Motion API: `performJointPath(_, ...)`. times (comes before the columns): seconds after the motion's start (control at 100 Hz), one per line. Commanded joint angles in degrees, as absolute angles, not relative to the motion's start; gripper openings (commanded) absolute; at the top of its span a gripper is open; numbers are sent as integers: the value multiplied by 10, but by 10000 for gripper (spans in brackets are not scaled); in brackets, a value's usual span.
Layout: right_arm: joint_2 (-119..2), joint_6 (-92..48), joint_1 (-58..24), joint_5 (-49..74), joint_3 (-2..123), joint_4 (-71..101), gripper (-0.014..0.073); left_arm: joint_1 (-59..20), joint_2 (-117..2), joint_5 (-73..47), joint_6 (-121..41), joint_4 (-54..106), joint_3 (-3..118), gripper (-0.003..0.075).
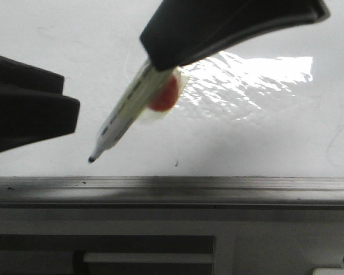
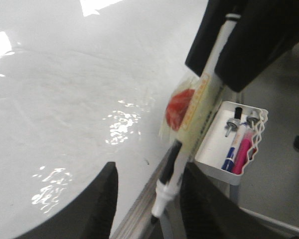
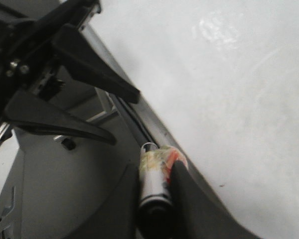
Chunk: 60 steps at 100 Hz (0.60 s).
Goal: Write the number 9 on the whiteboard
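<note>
Gripping the marker (image 1: pixel 126 112), the right tool (image 1: pixel 160 57) hovers near the whiteboard (image 1: pixel 264 143) rail (image 1: pixel 218 189); left tool (image 1: pixel 69 106) released.

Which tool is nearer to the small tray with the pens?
Right. The right tool, shut on the marker, hangs directly beside the tray; the left tool, open, is farther off, over the whiteboard.

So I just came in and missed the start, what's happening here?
The right gripper is shut on a marker, tip angled down over the whiteboard near its lower rail. No 9 is drawn yet, only a small dark speck. The left gripper waits open beside it, holding nothing. A tray of spare markers hangs off the board's edge.
</note>
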State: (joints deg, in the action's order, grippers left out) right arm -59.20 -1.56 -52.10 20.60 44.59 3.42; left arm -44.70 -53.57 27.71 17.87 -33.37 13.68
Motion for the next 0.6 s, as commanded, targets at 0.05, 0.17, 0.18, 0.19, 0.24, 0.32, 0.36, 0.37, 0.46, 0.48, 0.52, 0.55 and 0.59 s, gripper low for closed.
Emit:
performJointPath(0.05, -572, -14, -474, 194, 500, 29, -53, -438, -488, 279, 184, -282, 155, 284)
performJointPath(0.17, -578, -14, -432, 212, 547, 29, -53, -428, -467, 279, 184, -282, 155, 284)
performJointPath(0.18, -578, -14, -430, 214, 547, 29, -53, -428, -465, 279, 184, -282, 155, 284)
performJointPath(0.19, -579, -14, -428, 215, 552, 29, -53, -427, -465, 279, 184, -281, 155, 284)
performJointPath(0.24, -586, -14, -409, 225, 573, 29, -53, -427, -463, 278, 184, -279, 155, 284)
performJointPath(0.32, -598, -14, -383, 244, 599, 29, -53, -427, -463, 278, 184, -279, 155, 284)
performJointPath(0.36, -606, -14, -371, 257, 612, 29, -53, -427, -463, 278, 184, -279, 155, 284)
performJointPath(0.37, -608, -14, -367, 260, 614, 29, -53, -427, -463, 278, 184, -279, 155, 284)
performJointPath(0.46, -627, -14, -348, 286, 636, 29, -53, -427, -463, 278, 184, -279, 155, 284)
performJointPath(0.48, -632, -14, -346, 289, 640, 29, -53, -427, -463, 278, 184, -279, 155, 284)
performJointPath(0.52, -640, -14, -344, 290, 647, 29, -53, -427, -463, 278, 184, -279, 155, 284)
performJointPath(0.55, -648, -14, -344, 287, 649, 29, -53, -427, -463, 278, 184, -279, 155, 284)
performJointPath(0.59, -657, -14, -344, 278, 653, 29, -53, -427, -463, 278, 184, -279, 155, 284)
